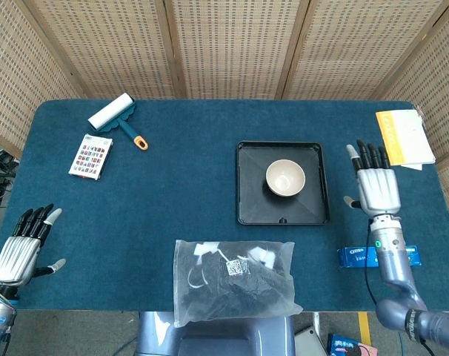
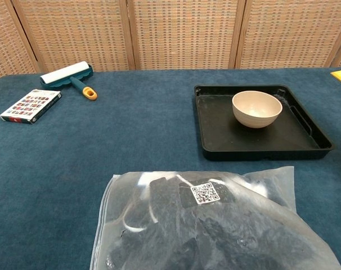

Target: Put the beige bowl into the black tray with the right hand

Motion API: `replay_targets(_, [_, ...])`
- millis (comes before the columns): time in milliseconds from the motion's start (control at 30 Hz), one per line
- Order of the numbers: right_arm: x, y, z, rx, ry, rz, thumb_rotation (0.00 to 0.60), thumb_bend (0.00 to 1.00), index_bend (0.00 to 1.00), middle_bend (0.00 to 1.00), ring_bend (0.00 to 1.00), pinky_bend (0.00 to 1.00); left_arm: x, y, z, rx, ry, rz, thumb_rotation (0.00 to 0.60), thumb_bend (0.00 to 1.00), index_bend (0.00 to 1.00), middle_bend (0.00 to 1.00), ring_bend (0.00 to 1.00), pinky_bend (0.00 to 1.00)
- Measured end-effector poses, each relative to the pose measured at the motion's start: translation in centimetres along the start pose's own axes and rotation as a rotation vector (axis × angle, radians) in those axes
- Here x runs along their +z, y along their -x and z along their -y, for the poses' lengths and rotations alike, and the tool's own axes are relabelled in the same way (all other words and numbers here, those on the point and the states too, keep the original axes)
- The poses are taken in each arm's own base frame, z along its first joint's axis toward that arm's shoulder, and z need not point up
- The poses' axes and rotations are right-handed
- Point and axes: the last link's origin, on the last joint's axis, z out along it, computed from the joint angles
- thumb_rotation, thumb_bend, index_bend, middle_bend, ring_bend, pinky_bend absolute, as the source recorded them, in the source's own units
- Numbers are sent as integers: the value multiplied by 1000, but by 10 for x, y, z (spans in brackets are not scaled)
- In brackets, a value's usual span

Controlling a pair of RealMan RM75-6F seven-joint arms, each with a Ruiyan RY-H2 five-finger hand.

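On the blue table (image 1: pixel 187 178), the light, rigid beige bowl (image 1: pixel 285 178), best gripped by its rim, sits upright in the black tray (image 1: pixel 248 200), right hand (image 1: pixel 376 190) beside it spread and empty.

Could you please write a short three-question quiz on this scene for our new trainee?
1. True or false: the beige bowl sits upright inside the black tray.
2. Which robot hand is nearer the tray: A) left robot hand B) right robot hand?
3. Fill in: the lint roller lies just behind the ____.

Key:
1. True.
2. B; it hovers open, right of the tray, holding nothing.
3. Card box.
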Motion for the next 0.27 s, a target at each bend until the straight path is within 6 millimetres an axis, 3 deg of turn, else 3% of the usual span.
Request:
replay_targets(133, [-40, 2, -31, 54, 39, -33, 600, 165, 0, 0, 0, 0, -1, -4, -1, -3, -7, -38, 600, 0, 0, 0, 0, 0])
replay_targets(267, [-75, 3, -49, 84, 54, -65, 600, 165, 0, 0, 0, 0, -3, -7, -3, 1, -14, -80, 600, 0, 0, 0, 0, 0])
